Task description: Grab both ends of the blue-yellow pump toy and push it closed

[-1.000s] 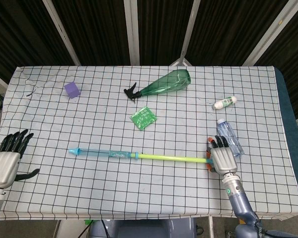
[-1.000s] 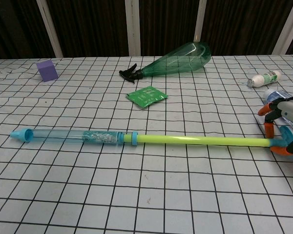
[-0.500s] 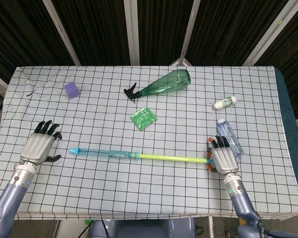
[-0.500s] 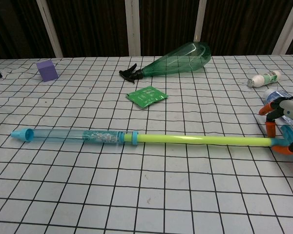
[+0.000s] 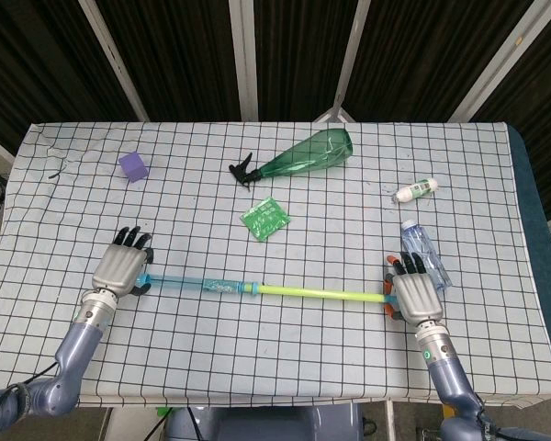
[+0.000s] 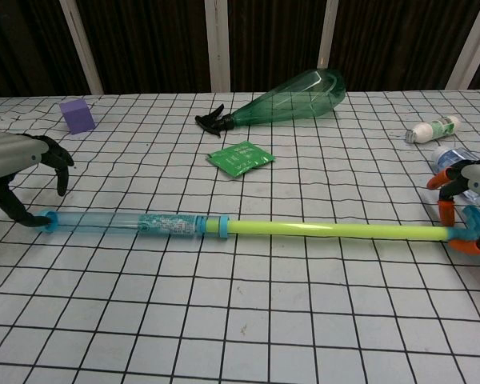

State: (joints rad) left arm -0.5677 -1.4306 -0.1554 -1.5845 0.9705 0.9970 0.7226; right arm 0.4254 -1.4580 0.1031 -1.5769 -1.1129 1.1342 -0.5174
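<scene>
Centrally, the counter (image 5: 285,367), under a gridded cloth, carries the blue-yellow pump toy (image 5: 257,289), lying fully extended from left to right near the front edge. The clear blue barrel (image 6: 128,223) forms the left half and the thin yellow rod (image 6: 336,231) the right, ending in a light-blue handle (image 6: 464,242). By its look the toy is light, rigid plastic, apt to roll or skid on the cloth, and the slender rod may flex if pushed off-axis; the two end pieces are the sound places to hold. The right hand (image 5: 413,294) rests at the handle with fingers (image 6: 444,178) curled about it, apparently gripping. The left hand (image 5: 121,268) hovers at the barrel's tip (image 6: 46,218), its fingers (image 6: 60,164) bent but apart, one touching the tip, nothing yet clasped.
</scene>
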